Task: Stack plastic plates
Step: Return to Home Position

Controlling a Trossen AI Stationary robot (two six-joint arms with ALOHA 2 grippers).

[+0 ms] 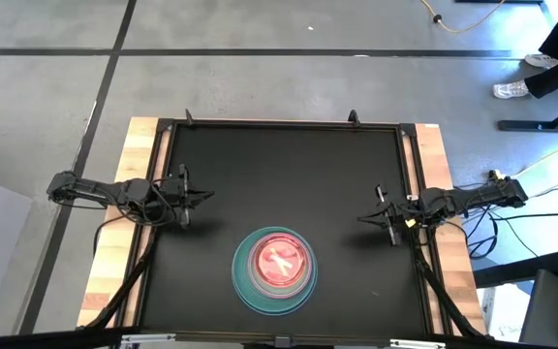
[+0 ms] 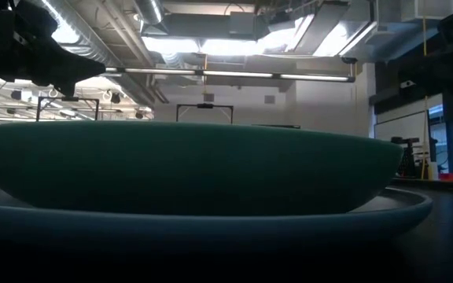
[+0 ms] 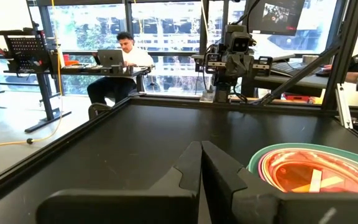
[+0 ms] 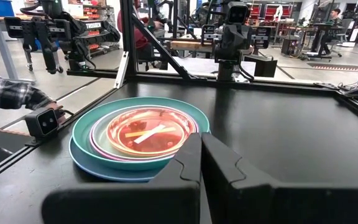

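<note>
The plastic plates sit nested in one stack near the table's near edge, at its middle: a light-blue plate at the bottom resting on the black mat, a teal one, a pink-rimmed one and a small translucent red one on top. The stack also shows in the left wrist view, and fills the low view. My left gripper hovers shut at the table's left side, left of the stack. My right gripper hovers shut at the right side. Neither touches a plate.
A black mat covers the table inside a raised black frame. A small camera block sits at the near edge beside the stack. A person's sleeve shows near it; another person sits far behind.
</note>
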